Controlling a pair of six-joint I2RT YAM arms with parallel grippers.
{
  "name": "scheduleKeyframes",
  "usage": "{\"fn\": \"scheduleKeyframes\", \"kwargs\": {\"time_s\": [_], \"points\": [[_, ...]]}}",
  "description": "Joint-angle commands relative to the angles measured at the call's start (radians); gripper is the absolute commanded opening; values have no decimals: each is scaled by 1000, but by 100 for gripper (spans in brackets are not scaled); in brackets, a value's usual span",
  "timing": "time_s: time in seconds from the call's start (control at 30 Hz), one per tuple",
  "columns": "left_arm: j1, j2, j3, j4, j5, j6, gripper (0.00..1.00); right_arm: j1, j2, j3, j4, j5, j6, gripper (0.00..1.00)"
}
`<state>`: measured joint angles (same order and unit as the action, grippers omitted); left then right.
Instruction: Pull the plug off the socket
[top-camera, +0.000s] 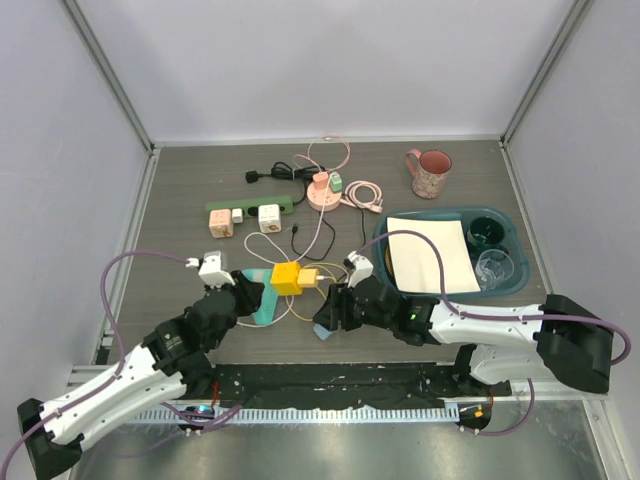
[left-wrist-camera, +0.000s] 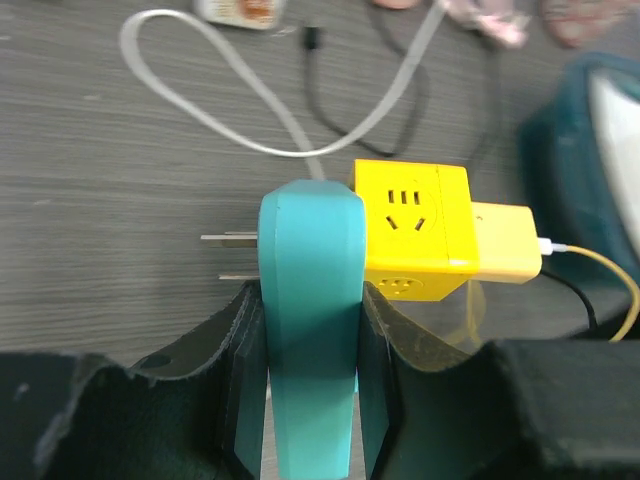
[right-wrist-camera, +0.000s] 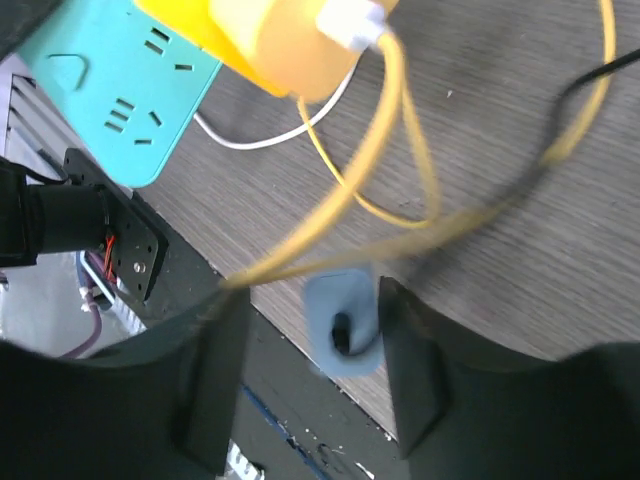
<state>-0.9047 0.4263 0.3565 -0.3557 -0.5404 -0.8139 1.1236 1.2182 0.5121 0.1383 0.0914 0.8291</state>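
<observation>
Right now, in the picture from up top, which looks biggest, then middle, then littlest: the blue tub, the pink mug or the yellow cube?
1. blue tub, by far the biggest.
2. pink mug.
3. yellow cube, a bit smaller than the mug even though it sits nearer the camera.

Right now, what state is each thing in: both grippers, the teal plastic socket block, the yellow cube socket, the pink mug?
Left gripper: shut on the teal plastic socket block.
Teal plastic socket block: gripped edge-on.
Yellow cube socket: pressed against the teal block, apparently plugged in.
Right gripper: open, yellow cable passing through it.
Pink patterned mug: upright.
</observation>
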Motion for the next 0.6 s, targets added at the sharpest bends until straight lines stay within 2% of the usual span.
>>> {"fn": "scheduleKeyframes", "kwargs": {"time_s": [0.0, 0.07, 0.23, 0.37, 0.47, 0.57], "points": [[26, 49, -21, -20, -208, 22, 0, -13, -49, 31, -11, 47, 10, 64], [26, 68, -16, -9, -205, 24, 0, -15, -72, 45, -25, 41, 27, 70], [27, 98, -11, 17, -210, 35, 0, -15, -131, 66, -31, -22, 38, 73], [26, 74, -19, 18, -211, 38, 0, -22, -144, 146, -84, -15, -4, 78], [26, 33, -22, 15, -202, 42, 0, -65, -117, 222, -161, -7, -57, 81], [27, -18, -22, 9, -184, 59, 0, -162, -76, 276, -164, -77, -73, 84]]}}
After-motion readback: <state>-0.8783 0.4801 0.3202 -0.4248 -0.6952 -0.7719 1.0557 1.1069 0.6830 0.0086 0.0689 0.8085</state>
